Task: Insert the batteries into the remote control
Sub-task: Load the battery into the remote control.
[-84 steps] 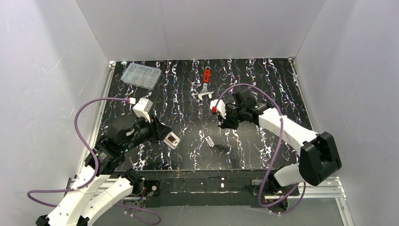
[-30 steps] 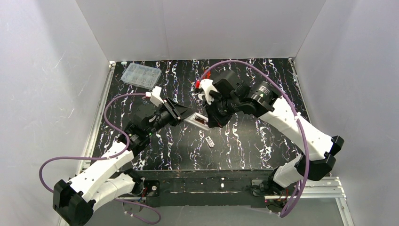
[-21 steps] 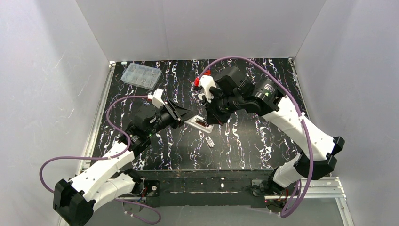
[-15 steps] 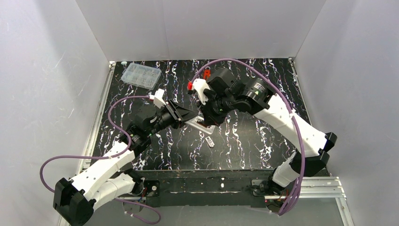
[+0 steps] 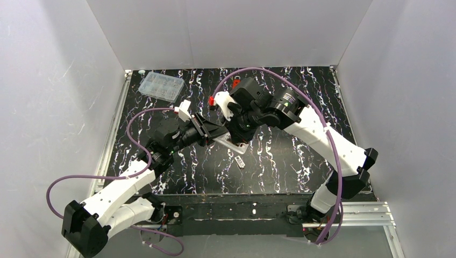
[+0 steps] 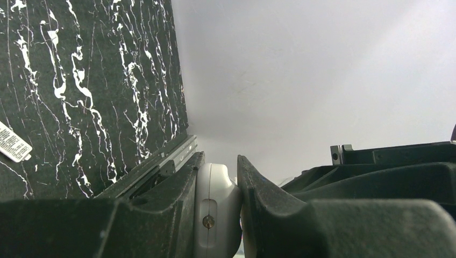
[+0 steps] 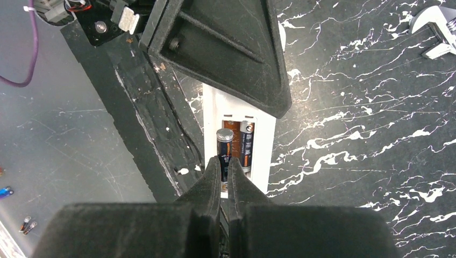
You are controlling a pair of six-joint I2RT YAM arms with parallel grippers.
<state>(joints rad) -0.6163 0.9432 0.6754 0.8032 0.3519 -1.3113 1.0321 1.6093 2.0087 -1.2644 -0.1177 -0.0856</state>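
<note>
Right gripper [image 7: 224,163] fingers are pressed onto a battery [image 7: 224,138], which is held over the reddish recess in the remote control [image 7: 267,153]. A second battery [image 7: 247,144] is already seated alongside. The remote control is clamped at its left end by the left gripper [image 6: 218,180], near the middle of the table [image 5: 290,161].

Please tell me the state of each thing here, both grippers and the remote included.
left gripper, shut on the remote control
remote control, back up, battery compartment open
seated battery, lying in one slot
second battery, tilted over the empty slot
right gripper, shut on the second battery
cover piece, loose on the table
clear box, lid looks closed
</note>
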